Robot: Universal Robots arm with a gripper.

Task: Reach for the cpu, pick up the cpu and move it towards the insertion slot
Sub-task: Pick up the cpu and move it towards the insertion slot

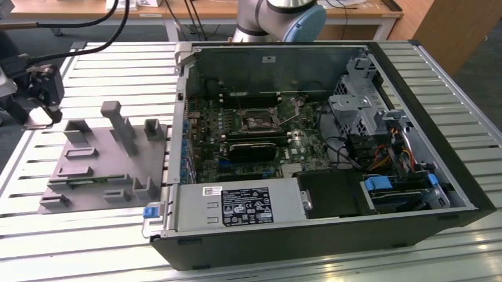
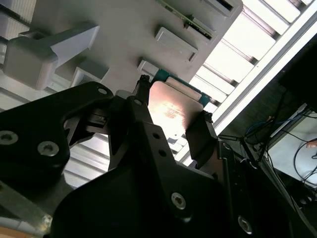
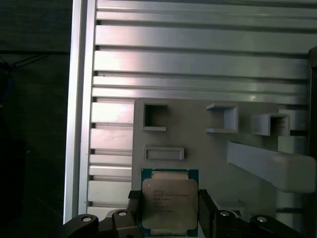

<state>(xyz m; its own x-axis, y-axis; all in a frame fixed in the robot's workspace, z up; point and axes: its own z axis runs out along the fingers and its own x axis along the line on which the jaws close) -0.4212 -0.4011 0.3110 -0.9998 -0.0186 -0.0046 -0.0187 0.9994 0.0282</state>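
The cpu (image 3: 168, 201), a small square chip with a shiny metal top and a green rim, sits between my gripper's (image 3: 168, 210) two black fingers (image 3: 133, 201), which are shut on its opposite edges. In the second wrist view the cpu (image 2: 173, 111) gleams between the same fingers (image 2: 200, 134), above the grey plastic plate (image 2: 124, 44). In the exterior view my gripper (image 1: 41, 114) hangs at the exterior view's left, over the plate's far left corner. The insertion slot (image 1: 257, 120), a square socket with a dark centre, lies on the motherboard inside the open computer case (image 1: 314, 147), well to the right.
The grey plate (image 1: 102, 158) carries upright posts (image 1: 117, 123) and small brackets beside my gripper. The case wall (image 1: 178, 117) stands between the plate and the motherboard. A black card (image 1: 249, 151) and cables (image 1: 384, 153) crowd the case. The slatted metal table (image 1: 94, 235) lies all round.
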